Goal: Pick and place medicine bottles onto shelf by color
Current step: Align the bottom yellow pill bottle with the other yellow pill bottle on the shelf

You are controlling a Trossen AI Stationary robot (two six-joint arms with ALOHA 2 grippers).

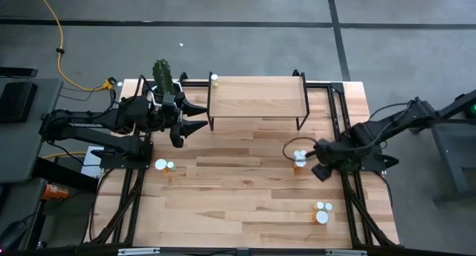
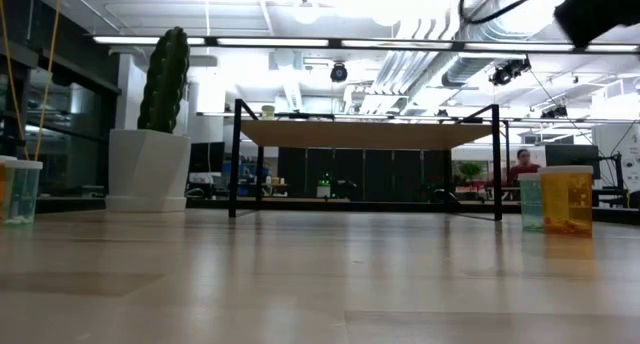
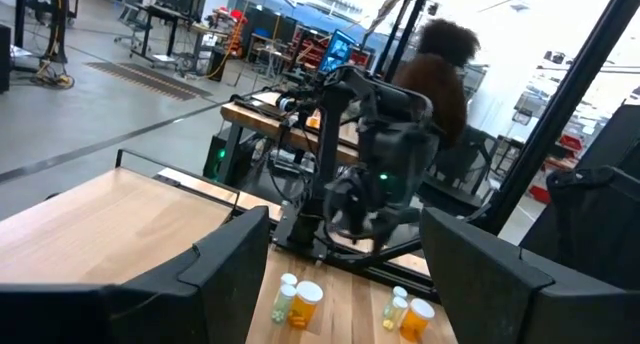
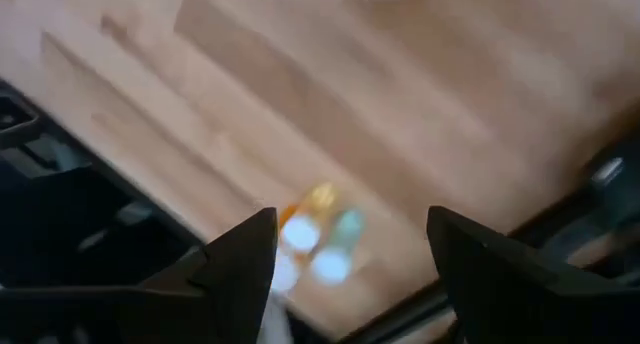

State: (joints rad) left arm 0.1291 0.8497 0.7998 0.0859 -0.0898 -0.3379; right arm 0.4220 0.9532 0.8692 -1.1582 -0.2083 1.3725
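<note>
The shelf [image 1: 257, 97] stands at the table's [image 1: 245, 204] 12 o'clock edge, 1 bottle [image 1: 215, 79] on its corner. The cactus pot [image 1: 163, 76] sits at 10 o'clock, with a bottle pair at 9 [image 1: 165, 165] and trios at 3 [image 1: 300, 158] and 5 o'clock [image 1: 323, 212].

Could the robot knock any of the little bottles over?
Maybe. The right gripper, open, hangs right beside the orange bottle and its two pale neighbours, so a careless move could tip all three. The left gripper, also open, sits close to the shelf leg and cactus; swinging out might bump either.

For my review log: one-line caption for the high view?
Both hands open, left hand beside the shelf, right hand near bottles.
</note>
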